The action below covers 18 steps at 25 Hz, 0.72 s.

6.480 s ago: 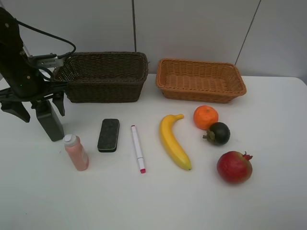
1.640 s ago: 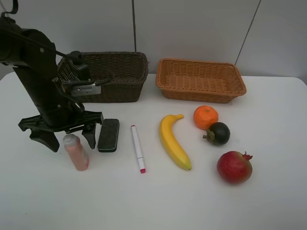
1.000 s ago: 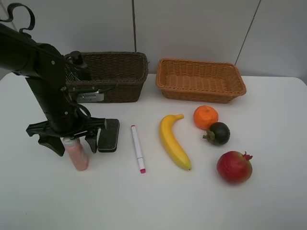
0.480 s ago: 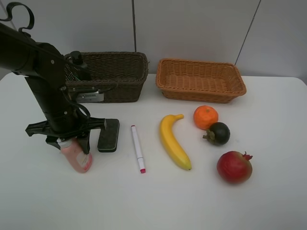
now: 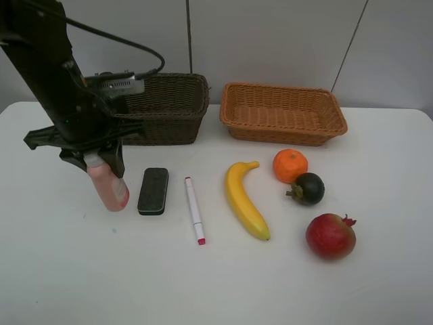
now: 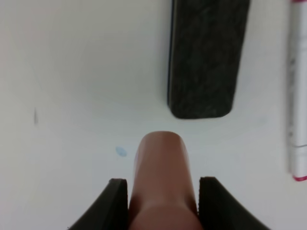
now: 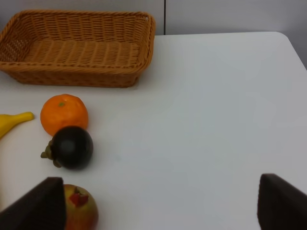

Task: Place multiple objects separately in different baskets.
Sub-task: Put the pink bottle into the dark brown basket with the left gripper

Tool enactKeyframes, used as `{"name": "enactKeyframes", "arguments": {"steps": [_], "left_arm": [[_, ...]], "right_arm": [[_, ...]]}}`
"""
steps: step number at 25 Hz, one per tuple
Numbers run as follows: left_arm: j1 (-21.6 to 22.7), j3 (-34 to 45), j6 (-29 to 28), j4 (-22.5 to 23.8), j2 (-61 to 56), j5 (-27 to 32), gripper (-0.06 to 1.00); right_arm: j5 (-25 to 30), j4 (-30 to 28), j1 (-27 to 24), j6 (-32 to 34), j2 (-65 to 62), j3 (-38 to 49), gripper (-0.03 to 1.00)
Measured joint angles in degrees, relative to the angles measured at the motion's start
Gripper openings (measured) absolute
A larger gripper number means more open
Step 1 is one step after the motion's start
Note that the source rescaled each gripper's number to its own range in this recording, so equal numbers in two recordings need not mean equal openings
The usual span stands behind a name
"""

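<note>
My left gripper [image 5: 95,161] is shut on the small pink bottle [image 5: 111,191] and holds it tilted above the table, in front of the dark brown basket [image 5: 160,108]. The left wrist view shows the bottle [image 6: 160,182] between the fingers [image 6: 115,207]. The black eraser [image 5: 153,191], white-pink marker [image 5: 194,210], banana [image 5: 245,200], orange [image 5: 290,166], mangosteen [image 5: 308,188] and pomegranate [image 5: 330,235] lie on the table. The light basket [image 5: 283,113] is empty. My right gripper [image 7: 160,191] is open, over the table near the fruit. The black bottle is out of view.
The white table [image 5: 379,284] ends at a grey wall behind the baskets. The eraser [image 6: 206,57] and marker [image 6: 298,96] lie to the right of the held bottle. The right wrist view shows the light basket [image 7: 76,48], orange [image 7: 64,114], mangosteen [image 7: 72,147] and pomegranate [image 7: 79,208].
My left gripper came down over the pink bottle, shut on it, tilted it and lifted it up towards the dark basket. The black bottle seen in the earliest frame no longer shows.
</note>
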Motion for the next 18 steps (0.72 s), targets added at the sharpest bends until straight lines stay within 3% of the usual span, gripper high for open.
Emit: {"name": "enactKeyframes", "arguments": {"steps": [6,12,18], "left_arm": [[2.55,-18.00,0.17,2.44,2.48,4.68,0.26],[6.27,-36.81,0.17,2.86,13.21,5.60,0.26],[6.99,-48.03,0.23,2.93,26.81,4.03,0.26]], "right_arm": [[0.00,0.00,0.00,0.00,0.00,0.00,0.80],[0.00,0.00,0.00,0.00,0.00,0.00,0.80],[0.00,0.00,0.00,0.00,0.00,0.00,0.80]]}}
